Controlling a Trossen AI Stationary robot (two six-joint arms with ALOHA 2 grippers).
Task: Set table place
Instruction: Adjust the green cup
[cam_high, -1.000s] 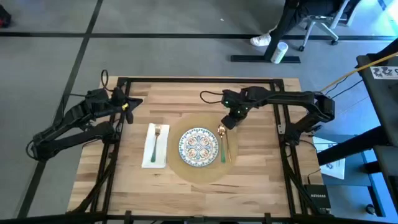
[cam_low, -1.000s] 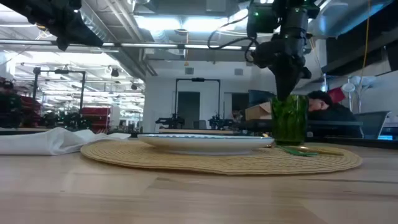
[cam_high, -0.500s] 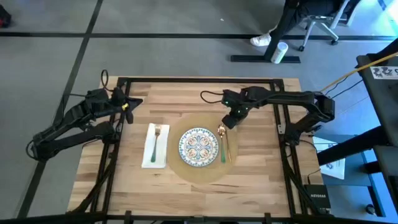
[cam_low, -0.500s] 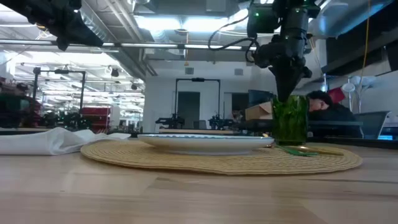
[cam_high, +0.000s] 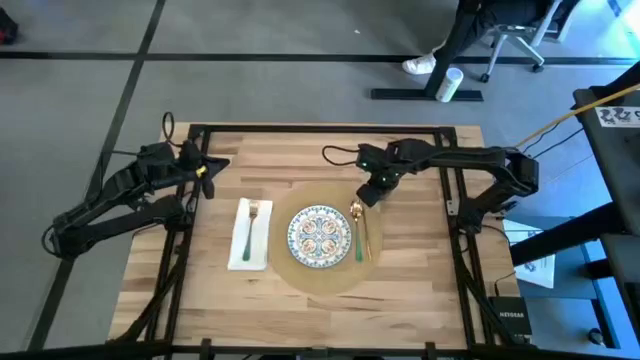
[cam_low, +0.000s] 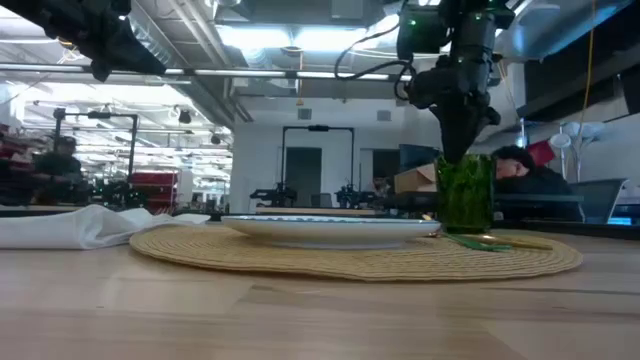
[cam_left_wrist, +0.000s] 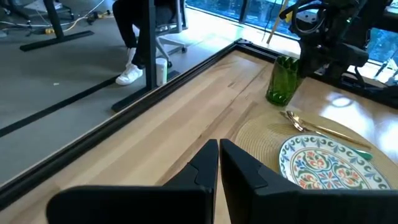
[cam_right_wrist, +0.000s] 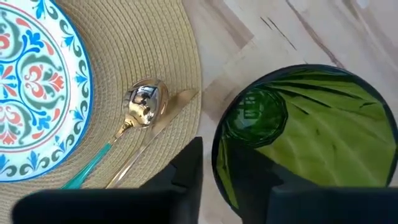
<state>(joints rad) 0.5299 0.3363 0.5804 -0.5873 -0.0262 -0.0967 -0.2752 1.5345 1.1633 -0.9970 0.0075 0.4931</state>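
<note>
At the left of the overhead frame, the left hand hung over the bare upper-left part of the wooden surface, its fingers pressed together and holding nothing. Right of it lay a white napkin carrying a fork. At centre sat the round tan placemat, with a patterned plate on it and, just right of the plate, a gold spoon and a gold knife. Above these, at the placemat's upper-right edge, the right hand held its fingers apart around the rim of a green glass, one finger inside the rim and one outside. The glass stood upright.
</note>
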